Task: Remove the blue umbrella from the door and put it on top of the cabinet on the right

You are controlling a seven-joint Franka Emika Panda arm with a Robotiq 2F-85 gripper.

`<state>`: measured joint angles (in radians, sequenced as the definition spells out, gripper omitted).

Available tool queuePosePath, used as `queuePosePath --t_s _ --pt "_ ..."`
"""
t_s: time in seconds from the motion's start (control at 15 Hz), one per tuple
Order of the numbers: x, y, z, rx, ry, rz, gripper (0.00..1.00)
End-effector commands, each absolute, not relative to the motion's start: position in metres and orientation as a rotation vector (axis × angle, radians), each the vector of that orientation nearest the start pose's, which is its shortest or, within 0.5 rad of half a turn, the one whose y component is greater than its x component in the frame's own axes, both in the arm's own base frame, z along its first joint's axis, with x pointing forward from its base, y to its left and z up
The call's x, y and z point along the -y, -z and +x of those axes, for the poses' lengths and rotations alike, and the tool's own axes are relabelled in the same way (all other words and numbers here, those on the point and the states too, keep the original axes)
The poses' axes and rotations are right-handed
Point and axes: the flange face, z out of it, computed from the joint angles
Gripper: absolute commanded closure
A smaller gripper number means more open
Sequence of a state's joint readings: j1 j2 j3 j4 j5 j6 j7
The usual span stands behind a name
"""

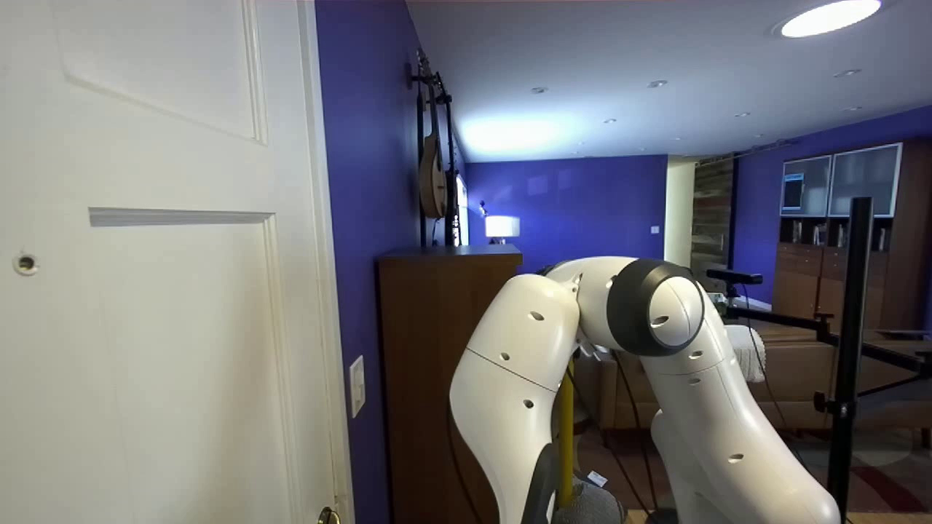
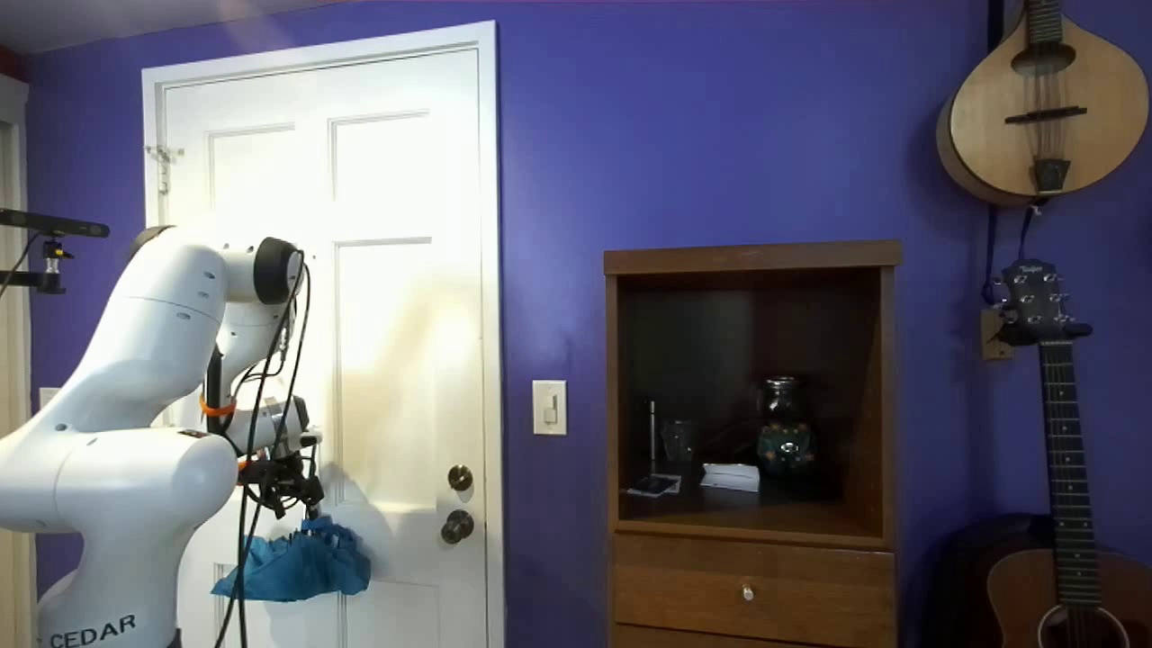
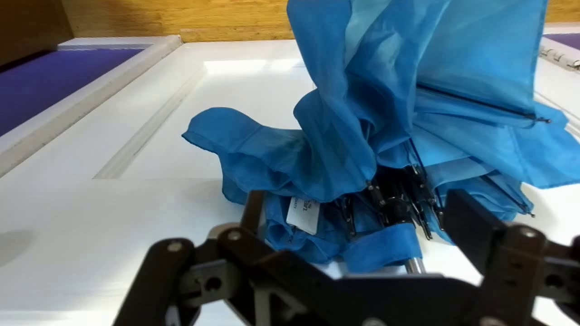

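I judge the task to be near its beginning. The blue umbrella (image 2: 310,569) is at the white door (image 2: 409,351), its cloth (image 3: 326,158) hanging loosely just below the pincer (image 3: 355,203), and well apart from the brown cabinet (image 2: 752,256) where it must finally lie. The pincer is released: in the wrist view its fingers (image 3: 473,226) stand wide apart, and the thin metal shaft (image 3: 414,266) of the umbrella shows between them. Nothing seems to be grasped. So the reaching looks almost done; grasping, taking off, carrying and laying on the cabinet's top are all left.

One end of the shaft goes out of sight behind the pincer, therefore I cannot tell what the umbrella hangs from. Whether a finger touches the cloth is also not clear. The white label (image 3: 303,215) is too blurred for reading. In an exterior view the bent arm (image 1: 510,393) covers part of the cabinet, and neither pincer nor umbrella can be seen there. The lower part of the cabinet is cut off in both exterior views.
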<state>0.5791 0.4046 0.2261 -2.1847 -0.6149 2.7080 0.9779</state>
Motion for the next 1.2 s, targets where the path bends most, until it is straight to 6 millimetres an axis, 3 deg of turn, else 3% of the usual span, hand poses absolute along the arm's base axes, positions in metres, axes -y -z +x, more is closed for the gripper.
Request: queuePosePath --t_s 0.0,0.53,1.13 --pt "-0.442 -0.206 0.388 0.591 0.452 -3.068 0.0" --pt "-0.466 -0.194 0.395 0.672 0.523 -3.051 0.0" --pt "-0.478 -0.177 0.412 0.744 0.603 -3.026 0.0"
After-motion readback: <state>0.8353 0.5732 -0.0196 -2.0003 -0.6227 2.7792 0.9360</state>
